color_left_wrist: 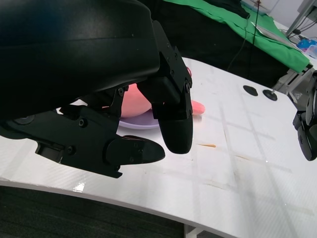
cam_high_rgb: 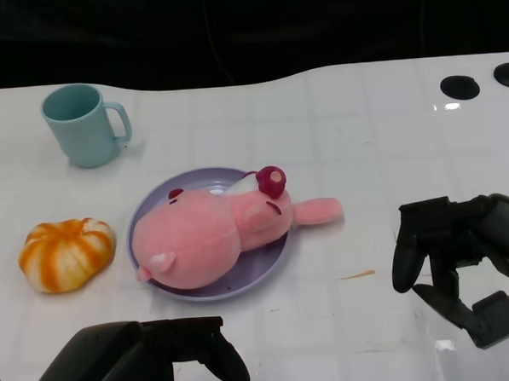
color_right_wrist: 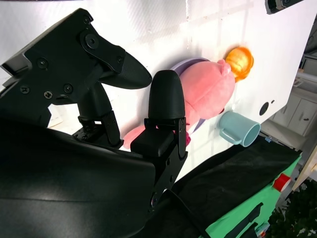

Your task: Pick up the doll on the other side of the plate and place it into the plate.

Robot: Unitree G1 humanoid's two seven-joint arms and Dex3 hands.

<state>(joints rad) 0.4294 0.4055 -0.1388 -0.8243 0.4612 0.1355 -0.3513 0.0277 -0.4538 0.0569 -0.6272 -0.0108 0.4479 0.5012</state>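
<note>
Currently the left hand is sitting at the near table edge, fingers closed and gripping nothing, hovering well above the white table; the left wrist view is showing its fingers clear of any object. Right hand is hanging over the table's near right, fingers closed and curled down, also holding nothing and touching nothing.

Pink doll is lying on its side in the purple plate, with one limb sticking out over the rim toward the right hand. It's sitting just beyond the left hand and well apart from the right one, off to that hand's left.

Orange pumpkin toy is resting left of the plate, near but not touching. Teal mug is standing upright farther back on the left.
</note>
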